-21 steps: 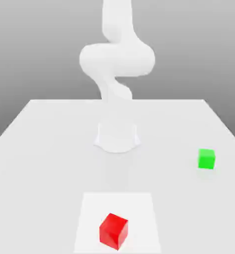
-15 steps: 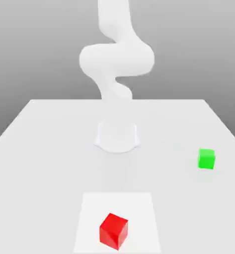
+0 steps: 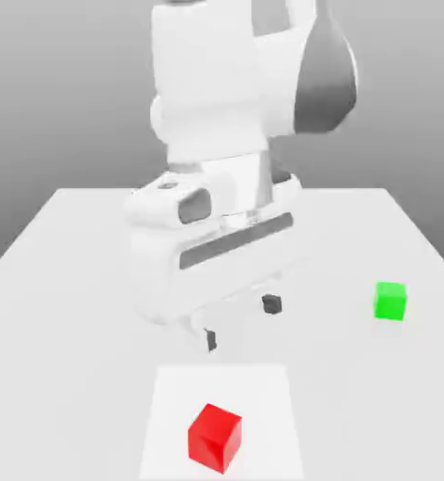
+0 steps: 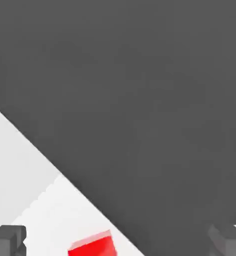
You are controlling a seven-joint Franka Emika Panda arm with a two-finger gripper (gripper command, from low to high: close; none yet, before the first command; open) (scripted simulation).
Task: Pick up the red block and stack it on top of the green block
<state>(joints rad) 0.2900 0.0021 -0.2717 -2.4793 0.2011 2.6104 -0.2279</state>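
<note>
Exterior view: the red block (image 3: 214,437) is a small, plain, bright red cube with smooth matte faces, turned so one corner edge faces the camera. It sits on a paler square patch (image 3: 263,395) at the near edge of the white tabletop (image 3: 66,282), touching nothing else. The green block (image 3: 390,301), a bright green cube of about the same size, rests on the tabletop toward the exterior view's right, well apart from the red one. The white arm (image 3: 216,103) looms over the middle of the tabletop, and its gripper (image 3: 241,322) hangs above the surface, beyond the red block, with its two dark fingers (image 3: 271,303) spread wide and nothing between them. In the hand view, the red block (image 4: 92,245) appears at the frame's edge between the two grey fingertips (image 4: 7,239), lying on the pale patch beside a dark expanse.
</note>
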